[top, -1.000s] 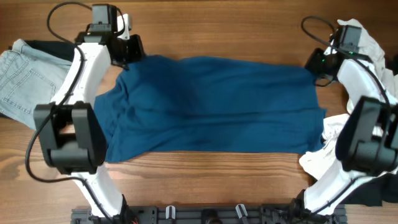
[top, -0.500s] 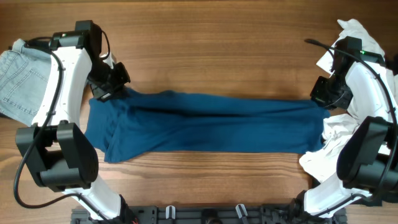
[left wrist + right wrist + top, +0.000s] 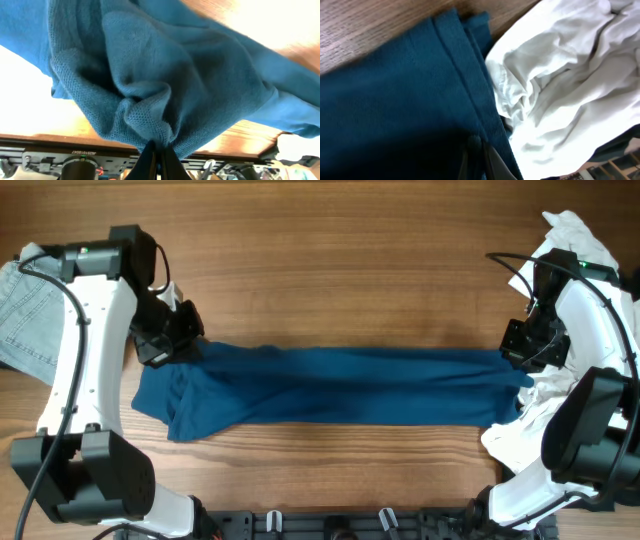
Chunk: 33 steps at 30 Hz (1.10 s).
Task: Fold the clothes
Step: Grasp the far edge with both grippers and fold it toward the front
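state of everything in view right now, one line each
blue shirt: doubled over into a long band, pinched at the left end
left gripper: shut on a bunched end of the blue shirt
right gripper: opening at the other end's edge
jeans: folded, lying at the left edge
white clothes: crumpled in a pile, touching the blue shirt's right end

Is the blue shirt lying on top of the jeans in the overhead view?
No, the blue shirt lies across the middle of the table, while the jeans sit apart at the left edge.
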Available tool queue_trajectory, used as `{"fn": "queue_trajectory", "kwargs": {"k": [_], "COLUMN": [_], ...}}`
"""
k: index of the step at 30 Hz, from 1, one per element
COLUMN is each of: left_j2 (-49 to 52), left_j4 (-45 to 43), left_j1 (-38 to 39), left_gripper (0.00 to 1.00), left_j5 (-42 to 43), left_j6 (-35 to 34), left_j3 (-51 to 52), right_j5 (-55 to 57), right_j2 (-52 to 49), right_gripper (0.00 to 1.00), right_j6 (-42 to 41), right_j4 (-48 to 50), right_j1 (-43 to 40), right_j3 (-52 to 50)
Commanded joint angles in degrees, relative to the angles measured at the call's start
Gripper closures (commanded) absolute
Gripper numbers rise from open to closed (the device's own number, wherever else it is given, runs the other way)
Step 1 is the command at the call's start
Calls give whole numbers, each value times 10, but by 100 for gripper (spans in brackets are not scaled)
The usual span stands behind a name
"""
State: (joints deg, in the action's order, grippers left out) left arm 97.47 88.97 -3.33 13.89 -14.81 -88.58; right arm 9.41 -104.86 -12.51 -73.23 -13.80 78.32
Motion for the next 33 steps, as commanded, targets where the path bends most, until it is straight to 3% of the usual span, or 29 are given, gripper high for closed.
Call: {"fn": "queue_trajectory", "kwargs": {"k": [1, 3, 4, 5, 6, 7, 9, 12, 14, 16, 18, 19, 22, 25, 27, 30, 33], "left_j2": [-6, -6, -6, -6, -6, -6, -6, -6, -6, -6, -6, -6, -6, -5, -5, -2, -2], "left_j4": [-10, -15, -15, -17, -17, -17, -21, -37, -64, -139, -213, -247, -264, -254, -269, -324, -416], "left_j1": [5, 5, 5, 5, 5, 4, 0, -2, -2, 0, 16, 32, 74, 101, 109, 109, 109], "left_gripper": [96, 96, 96, 96, 77, 66, 64, 66, 68, 68, 58, 53, 66, 71, 71, 70, 59], "left_j5": [-22, -60, -73, -85, -99, -108, -108, -103, -73, 62, 149, 152, 116, 44, 44, 44, 40], "left_j6": [6, -14, -13, -13, -13, -13, -13, -13, -13, 0, 9, 4, -14, -56, -57, -65, -67], "left_j3": [77, 126, 149, 162, 166, 166, 166, 161, 151, 149, 149, 150, 153, 165, 194, 258, 328], "right_j5": [24, 24, 24, 24, 24, 23, 24, 21, -70, -212, -209, -209, -186, -134, -96, -133, -154], "right_j2": [16, 16, 16, 16, 16, 16, 16, 16, 16, 16, 16, 16, 16, 16, 16, 16, 12], "right_gripper": [90, 89, 81, 63, 60, 60, 60, 60, 61, 58, 56, 56, 54, 54, 54, 56, 56], "right_j6": [4, 5, 5, 6, 6, 6, 6, 5, 51, 147, 138, 138, 138, 104, 77, 84, 94], "right_j4": [-4, -6, -6, -7, -8, -9, -14, -12, 14, 41, 56, 59, 37, 2, 3, 37, 75], "right_j1": [-2, -2, -2, -2, -2, -2, -2, -2, -1, 4, 8, 8, 8, 8, 8, 8, 8], "right_j3": [-1, -1, -1, -1, -1, -1, -1, -1, -1, 0, 0, 0, -1, -1, -16, -59, -106]}}
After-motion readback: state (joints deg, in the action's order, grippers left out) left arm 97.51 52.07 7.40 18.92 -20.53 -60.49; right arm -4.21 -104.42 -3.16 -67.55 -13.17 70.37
